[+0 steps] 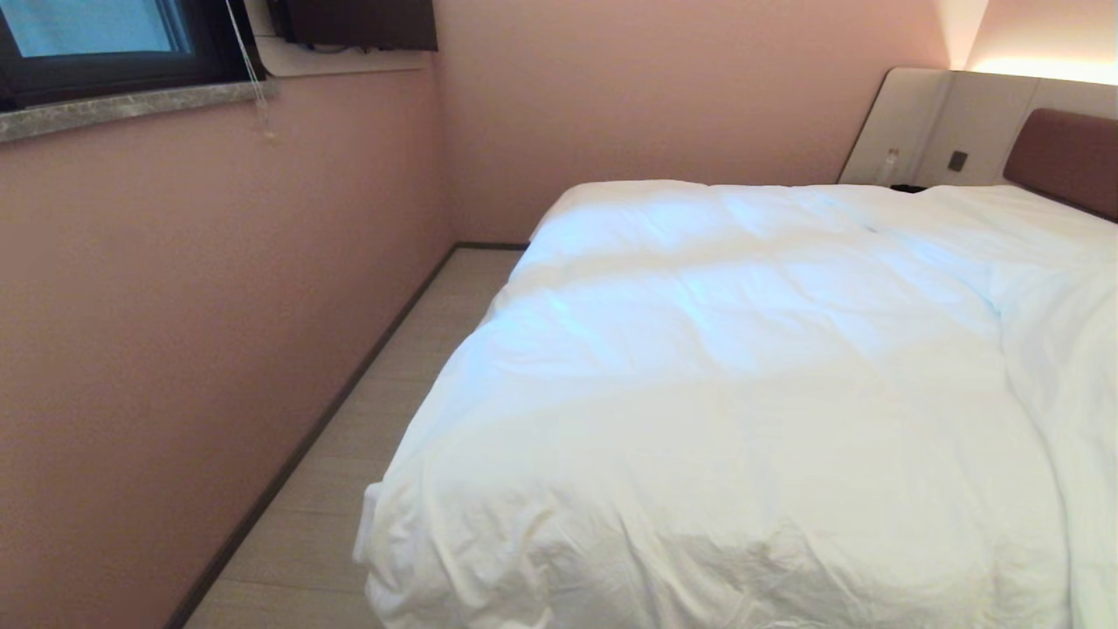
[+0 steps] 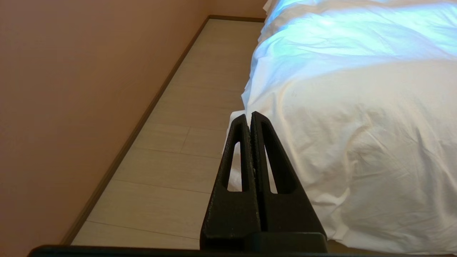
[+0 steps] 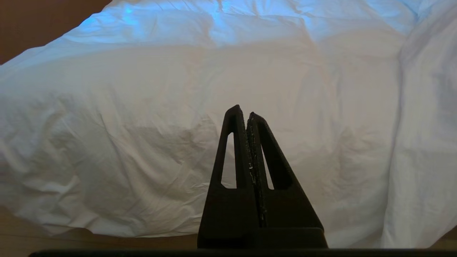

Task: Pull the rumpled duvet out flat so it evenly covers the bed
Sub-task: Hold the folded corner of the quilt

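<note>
The puffy white duvet [image 1: 716, 384] lies spread over the bed, with soft wrinkles near the foot and a fold along the right side [image 1: 1061, 367]. Its foot edge hangs down over the end of the bed [image 3: 150, 200]. The bed's brown headboard [image 1: 1061, 162] shows at the far right. My left gripper [image 2: 249, 116] is shut and empty, held off the duvet's near left corner [image 2: 235, 117], pointing along the floor strip. My right gripper [image 3: 243, 111] is shut and empty, facing the hanging foot edge without touching it. Neither arm shows in the head view.
A pink wall [image 1: 175, 332] runs along the left, with a narrow strip of pale floor [image 1: 367, 419] between it and the bed. A window with a stone sill [image 1: 131, 100] is at upper left. Grey headboard panels [image 1: 926, 127] stand at the back right.
</note>
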`<state>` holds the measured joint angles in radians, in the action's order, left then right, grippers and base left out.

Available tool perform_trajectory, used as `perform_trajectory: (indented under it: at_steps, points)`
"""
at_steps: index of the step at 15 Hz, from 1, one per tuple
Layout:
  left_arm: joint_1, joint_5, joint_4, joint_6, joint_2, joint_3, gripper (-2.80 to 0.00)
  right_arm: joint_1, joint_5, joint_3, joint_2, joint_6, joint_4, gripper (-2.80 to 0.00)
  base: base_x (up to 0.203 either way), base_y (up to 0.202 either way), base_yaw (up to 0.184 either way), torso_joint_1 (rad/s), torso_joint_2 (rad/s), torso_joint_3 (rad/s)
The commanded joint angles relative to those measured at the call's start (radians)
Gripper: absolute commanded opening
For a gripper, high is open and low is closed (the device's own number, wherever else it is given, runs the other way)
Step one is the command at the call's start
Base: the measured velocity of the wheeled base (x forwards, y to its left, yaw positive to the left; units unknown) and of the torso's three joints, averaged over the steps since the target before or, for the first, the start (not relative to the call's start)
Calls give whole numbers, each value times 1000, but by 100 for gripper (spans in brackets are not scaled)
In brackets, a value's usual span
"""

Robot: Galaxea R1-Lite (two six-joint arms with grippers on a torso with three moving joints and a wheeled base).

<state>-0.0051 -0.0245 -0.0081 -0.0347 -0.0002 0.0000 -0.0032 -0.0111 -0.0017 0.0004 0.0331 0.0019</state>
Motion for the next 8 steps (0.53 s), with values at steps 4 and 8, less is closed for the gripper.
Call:
perform_trajectory:
  at_steps: [4,8]
  points:
    - [1,0,-1,-1,0,0,-280,0,-1,2,0,-12,1,-280,0,0,0,0,0,0]
    - [1,0,-1,-1,0,0,-280,0,-1,2,0,-12,1,-280,0,0,0,0,0,0]
